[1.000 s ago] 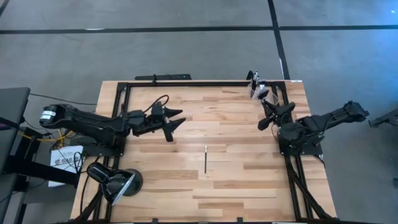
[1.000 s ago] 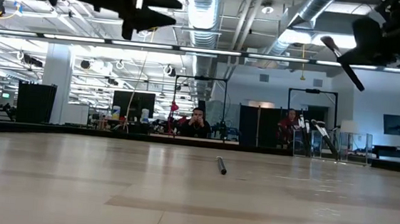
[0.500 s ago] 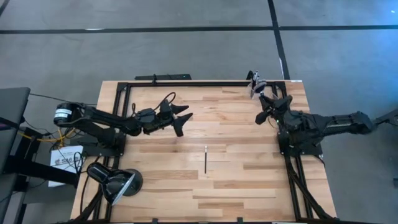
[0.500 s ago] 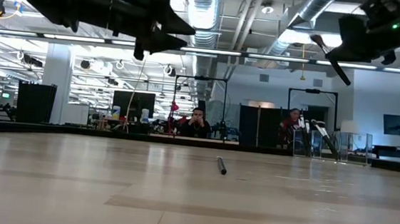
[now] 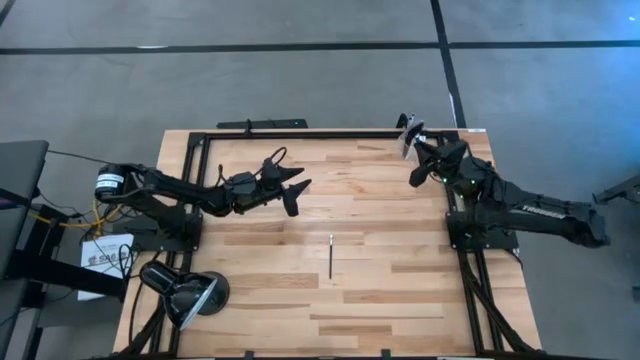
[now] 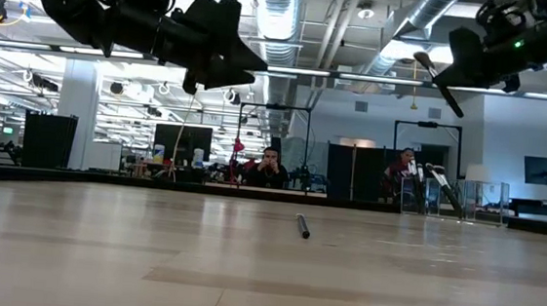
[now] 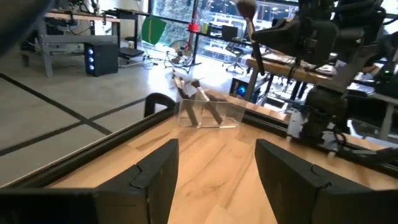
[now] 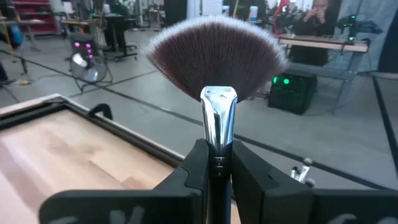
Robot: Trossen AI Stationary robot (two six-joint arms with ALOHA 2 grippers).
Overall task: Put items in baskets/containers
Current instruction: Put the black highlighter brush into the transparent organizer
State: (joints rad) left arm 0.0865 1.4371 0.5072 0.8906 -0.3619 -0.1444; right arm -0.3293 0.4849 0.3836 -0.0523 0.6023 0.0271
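Observation:
My right gripper [image 5: 420, 168] hangs near the table's far right corner, shut on a fan brush [image 8: 216, 59] with a silver ferrule. It is just short of the clear holder [image 5: 410, 136], which stands at that corner with several brushes in it [image 7: 208, 114]. One thin dark brush [image 5: 331, 257] lies flat on the wood at mid table. My left gripper [image 5: 296, 192] hovers open above the table's left half, pointing level toward the holder, with nothing between its fingers. My right gripper pinches the fan brush's dark handle just behind the ferrule [image 8: 218, 163] between its two fingers. The brush is lifted clear and tilted: its fan head [image 6: 424, 60] stands up and forward of the fingertips, and its handle end [image 6: 456, 108] slants down below them.
A black dome-shaped lamp [image 5: 186, 291] sits at the near left corner. Black frame rails [image 5: 330, 133] run along the far edge and both sides. People sit at desks [image 6: 269, 168] beyond the table. Bare wood lies around the lone brush.
My right gripper has swung toward the far edge and the holder, carrying the fan brush, still shut on it. My left gripper has reached out toward the table's middle and sunk lower, staying open. The brush on the table has not moved.

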